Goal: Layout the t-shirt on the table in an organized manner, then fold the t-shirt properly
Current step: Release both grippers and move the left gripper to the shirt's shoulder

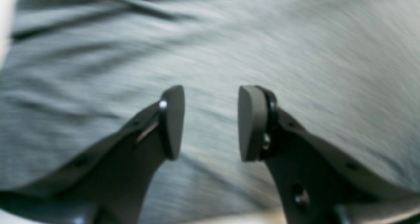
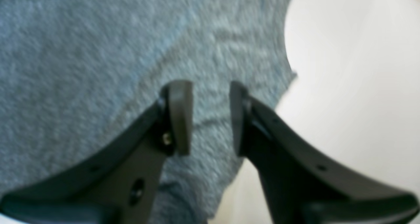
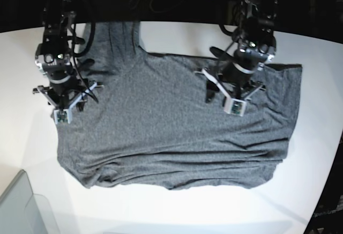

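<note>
Looking down past the left gripper (image 1: 211, 122), its two pads are seen parted by a moderate gap, with nothing caught between them; only blurred grey knit lies beneath. Below and all around this gripper the t-shirt (image 1: 229, 47) is spread, and a few dark creases are seen beyond the fingertips, toward the upper left of the wrist view.

The right gripper (image 2: 210, 117) is likewise seen with its pads apart, the gap rather narrower, and no cloth is pinched. Under and ahead of it the shirt's edge is found: grey fabric fills the space to its left, while bare white table (image 2: 354, 86) is exposed just to its right.

From the base view, the left gripper (image 3: 234, 103) is poised over the body of the shirt (image 3: 161, 132), close to its left outline, and the right gripper (image 3: 63, 111) is set at the garment's side edge. The shirt is laid mostly flat on the table (image 3: 177, 212), with wrinkles gathered along its near hem.
</note>
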